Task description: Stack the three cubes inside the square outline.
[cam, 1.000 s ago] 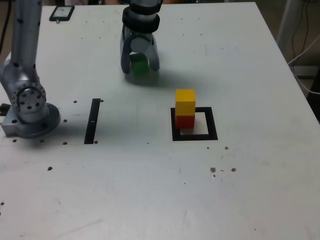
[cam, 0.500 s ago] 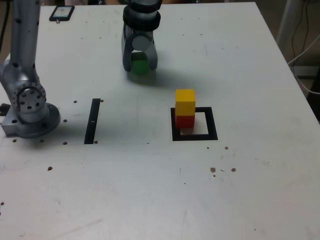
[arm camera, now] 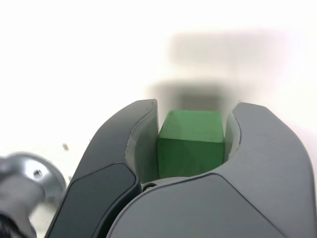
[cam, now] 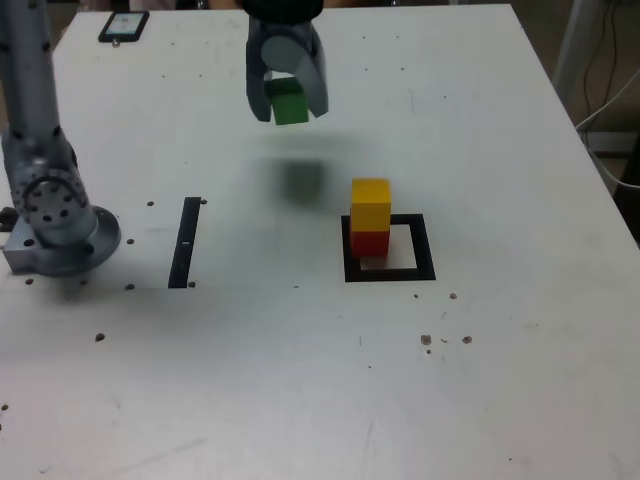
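Lifted off the bench (cam: 240,370) since the earlier frame, the green cube (cam: 291,102) now hangs in the air, its blurred shadow falling on the surface below it in the exterior view. The end effector (cam: 289,98) has risen with it and is closed on it: its 2 fingers press against opposite sides of the cube, parted only by the cube's width, as the wrist view also shows.

The other 2 cubes have not moved. The yellow cube (cam: 371,204) sits on top of the red cube (cam: 370,243), and that stack of 2 stands at the exterior view's left part of the square outline (cam: 425,248), with the red cube overlapping the black border on that side; pale centre shows beside it. The green cube is well apart from the stack, farther toward the exterior view's left and top.

A black strip (cam: 184,243) lies flat between the round metal base (cam: 66,250) and the square outline.
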